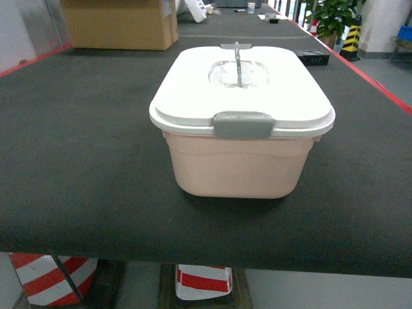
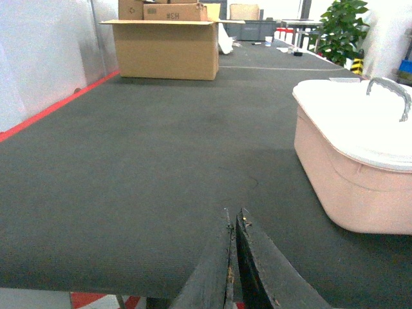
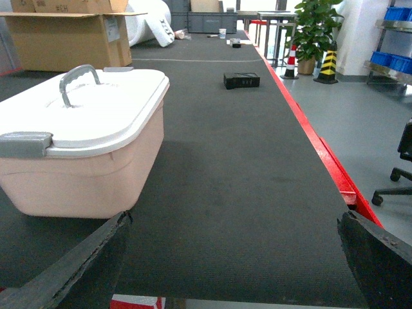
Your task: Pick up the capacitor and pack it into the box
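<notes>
**Box closed on the dark counter, both grippers apart from it**

Box [image 1: 241, 164]: one pale peach-pink tub with rounded corners stands near the front edge of the dark counter [image 1: 84, 161]. Its white lid [image 1: 187, 90] is on, so the inside cannot be seen. One grey clip [image 1: 243, 124] sits at the near end, and the grey handle [image 1: 237, 63] stands upright above a clear window in the lid's middle. No capacitor can be made out in any view.

One brown cardboard carton [image 1: 119, 22] stands at the far left of the counter, flaps open; its contents are hidden. One small black object [image 3: 241, 80] lies well behind the box, near the red right edge.

Left gripper [image 2: 233, 222]: in its wrist view the two dark fingers [image 2: 257, 264] meet at the tips, clenched on nothing, low over bare counter left of the box.

Right gripper [image 3: 232, 225]: its fingers [image 3: 84, 257] are spread wide at the picture's lower corners, released, with the box just beside the left one.
</notes>
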You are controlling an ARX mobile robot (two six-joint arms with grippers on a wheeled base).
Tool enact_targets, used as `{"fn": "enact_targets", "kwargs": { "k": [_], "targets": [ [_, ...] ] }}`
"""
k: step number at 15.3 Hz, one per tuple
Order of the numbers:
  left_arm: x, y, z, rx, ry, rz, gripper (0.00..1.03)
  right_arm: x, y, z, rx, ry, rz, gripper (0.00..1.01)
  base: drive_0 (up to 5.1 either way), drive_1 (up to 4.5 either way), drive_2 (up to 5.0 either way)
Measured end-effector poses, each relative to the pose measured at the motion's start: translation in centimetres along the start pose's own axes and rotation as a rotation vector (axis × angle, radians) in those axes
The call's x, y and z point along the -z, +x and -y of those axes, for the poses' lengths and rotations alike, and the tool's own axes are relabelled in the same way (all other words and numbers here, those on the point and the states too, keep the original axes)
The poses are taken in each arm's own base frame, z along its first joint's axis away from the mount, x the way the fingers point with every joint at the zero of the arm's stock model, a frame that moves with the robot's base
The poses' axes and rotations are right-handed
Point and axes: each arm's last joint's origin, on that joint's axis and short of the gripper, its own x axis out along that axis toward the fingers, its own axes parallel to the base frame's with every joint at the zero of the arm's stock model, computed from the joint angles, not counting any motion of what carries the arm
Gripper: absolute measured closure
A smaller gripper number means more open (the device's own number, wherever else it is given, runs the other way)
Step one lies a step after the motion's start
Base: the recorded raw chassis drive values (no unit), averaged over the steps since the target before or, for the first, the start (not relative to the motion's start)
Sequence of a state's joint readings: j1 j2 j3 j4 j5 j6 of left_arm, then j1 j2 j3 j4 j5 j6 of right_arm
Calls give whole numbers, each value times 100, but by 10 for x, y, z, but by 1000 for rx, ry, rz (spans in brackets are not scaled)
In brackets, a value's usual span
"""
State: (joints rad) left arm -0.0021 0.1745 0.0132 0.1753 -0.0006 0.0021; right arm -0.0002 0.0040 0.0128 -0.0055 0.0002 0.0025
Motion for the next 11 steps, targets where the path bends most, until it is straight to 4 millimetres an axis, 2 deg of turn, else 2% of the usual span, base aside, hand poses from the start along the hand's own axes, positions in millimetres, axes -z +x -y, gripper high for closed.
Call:
{"fn": "enact_targets", "kwargs": {
  "k": [2,3,6,11],
  "targets": [
    [6,-10,0,0,0,-44,101,0,0,0,0,0,0,3,0,0,0],
    [0,-11,0,-3,0,5,101,0,0,0,0,0,0,3,0,0,0],
    [4,-11,0,-1,-2,-16,100,0,0,0,0,0,0,3,0,0,0],
    [4,-11,0,-2,-1,-16,37,0,0,0,0,0,0,3,0,0,0]
  ]
}}
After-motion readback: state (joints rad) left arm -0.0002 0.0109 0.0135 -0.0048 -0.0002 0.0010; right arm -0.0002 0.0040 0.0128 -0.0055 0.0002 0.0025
